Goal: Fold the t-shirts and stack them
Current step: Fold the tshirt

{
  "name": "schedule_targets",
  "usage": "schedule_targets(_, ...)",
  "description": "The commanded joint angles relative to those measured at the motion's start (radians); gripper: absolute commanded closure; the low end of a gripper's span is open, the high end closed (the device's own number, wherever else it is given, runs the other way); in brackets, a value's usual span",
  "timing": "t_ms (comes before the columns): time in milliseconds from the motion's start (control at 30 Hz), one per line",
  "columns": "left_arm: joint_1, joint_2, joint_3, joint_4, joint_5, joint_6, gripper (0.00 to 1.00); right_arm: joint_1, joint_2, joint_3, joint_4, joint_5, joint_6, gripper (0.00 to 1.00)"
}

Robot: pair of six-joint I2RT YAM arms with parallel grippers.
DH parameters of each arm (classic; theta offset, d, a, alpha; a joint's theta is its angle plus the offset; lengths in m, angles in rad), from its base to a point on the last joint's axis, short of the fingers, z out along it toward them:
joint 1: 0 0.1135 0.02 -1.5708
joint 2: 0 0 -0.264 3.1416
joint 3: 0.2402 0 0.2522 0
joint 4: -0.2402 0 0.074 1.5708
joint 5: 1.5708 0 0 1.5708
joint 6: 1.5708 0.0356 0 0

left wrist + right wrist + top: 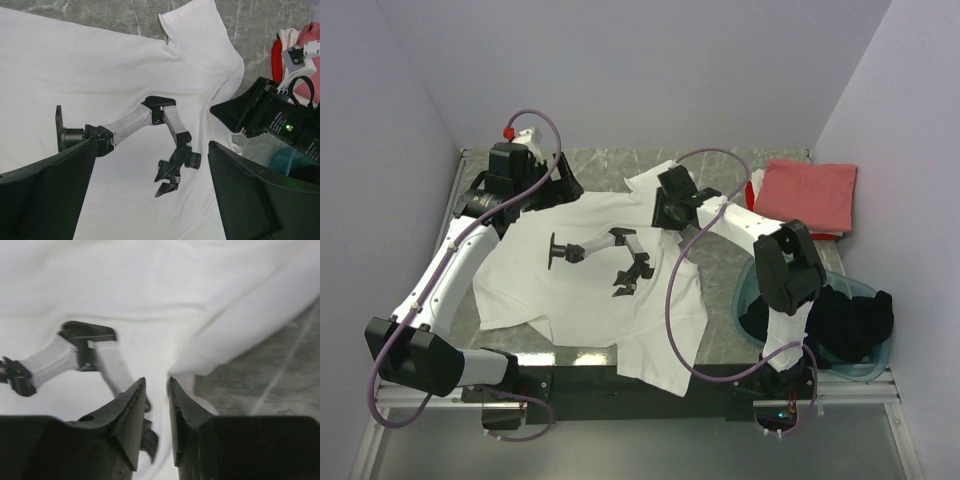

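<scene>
White t-shirt [590,290] lies spread for folding, a sleeve fold under the right pincer [156,380], jaws nearly together; grip cannot be told. Left pincer [151,145] hangs released.

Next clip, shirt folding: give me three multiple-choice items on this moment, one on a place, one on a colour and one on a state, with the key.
1. Where on the table does the folded salmon-pink t-shirt lie?
A. far right corner
B. near left corner
C. middle

2. What colour is the t-shirt in the teal tub?
A. white
B. red
C. black

3. How do the jaws of the left gripper stand?
A. shut tight
B. clamped on cloth
C. wide open, gripping nothing

Key:
1 A, the top view shows it folded by the far right walls.
2 C, the black t-shirt fills the tub.
3 C, the left wrist view shows both fingers far apart.
</scene>
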Motion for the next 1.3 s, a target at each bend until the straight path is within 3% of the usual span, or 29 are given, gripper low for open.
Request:
schedule_targets(0,0.002,0.003,0.003,0.02,0.025,0.023,0.01,0.043,0.05,0.089,-0.093,0.126,-0.018,0.52)
schedule_targets(100,0.003,0.015,0.005,0.02,0.041,0.022,0.01,0.041,0.02,0.065,-0.075,0.149,-0.012,0.4)
schedule_targets(200,0.003,0.02,0.005,0.019,0.041,0.022,0.01,0.027,-0.069,-0.018,-0.021,0.153,0.001,0.34)
schedule_targets(467,0.003,0.015,-0.002,0.026,0.037,0.022,0.01,-0.178,-0.271,-0.271,0.121,0.03,0.027,0.34)
schedule_targets(933,0.003,0.037,-0.005,0.025,0.06,0.019,0.01,-0.244,0.013,-0.04,0.114,-0.102,0.045,0.37)
schedule_targets(1267,0.003,0.034,-0.005,0.023,0.051,0.022,0.01,-0.246,0.099,0.002,0.112,-0.122,0.088,0.52)
